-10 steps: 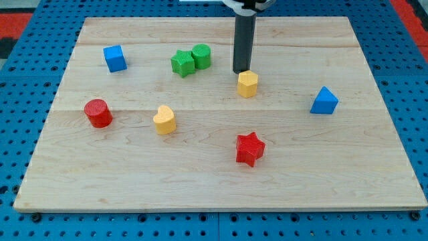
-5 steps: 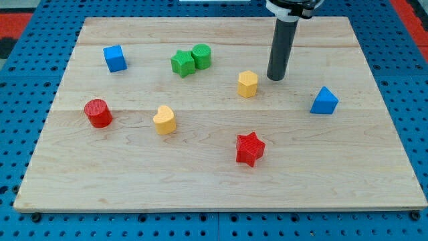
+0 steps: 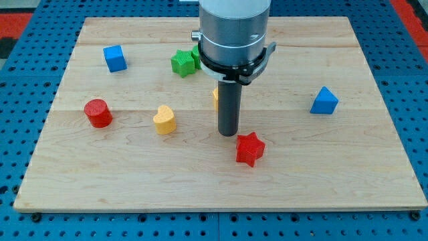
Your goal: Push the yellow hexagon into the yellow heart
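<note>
The yellow heart (image 3: 164,120) lies left of the board's middle. The yellow hexagon (image 3: 215,96) is almost wholly hidden behind my rod; only a thin yellow sliver shows at the rod's left edge. My tip (image 3: 229,133) rests on the board near the middle, just above and left of the red star (image 3: 250,148), and right of the yellow heart with a wide gap between them.
A red cylinder (image 3: 98,112) sits at the left. A blue cube (image 3: 114,58) is at the upper left. A green star (image 3: 182,63) is near the top, with a green cylinder (image 3: 196,54) partly hidden behind the arm. A blue triangular block (image 3: 324,100) is at the right.
My tip has swung from the right of the yellow hexagon down toward the view's bottom and left. The arm now covers the hexagon, which seems to have shifted left.
</note>
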Tool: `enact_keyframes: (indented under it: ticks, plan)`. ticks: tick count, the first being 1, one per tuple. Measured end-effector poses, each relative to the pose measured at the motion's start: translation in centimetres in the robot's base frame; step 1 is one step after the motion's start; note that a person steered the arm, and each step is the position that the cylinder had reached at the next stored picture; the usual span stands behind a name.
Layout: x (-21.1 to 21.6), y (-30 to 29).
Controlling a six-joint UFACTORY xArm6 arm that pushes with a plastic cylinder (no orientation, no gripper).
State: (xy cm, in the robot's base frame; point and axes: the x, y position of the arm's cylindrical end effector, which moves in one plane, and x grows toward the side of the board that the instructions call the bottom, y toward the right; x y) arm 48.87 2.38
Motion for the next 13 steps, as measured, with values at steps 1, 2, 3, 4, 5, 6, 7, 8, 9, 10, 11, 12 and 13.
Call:
enact_keyframes:
  ticks: [1, 2, 3, 4, 5, 6, 7, 8, 9, 10, 11, 12, 13]
  plan:
    - [-3.8, 6.1]
    - [-4.8, 6.8]
    - [-8.8, 6.8]
    - [-8.8, 6.8]
    - [-9.0, 6.8]
    - [-9.7, 6.8]
    - [-9.7, 6.8]
    - [-10.0, 6.4]
    - [-10.7, 5.7]
    - [-10.7, 5.7]
    - [-9.2, 4.2]
    - [-8.4, 3.1]
    - [-8.4, 3.1]
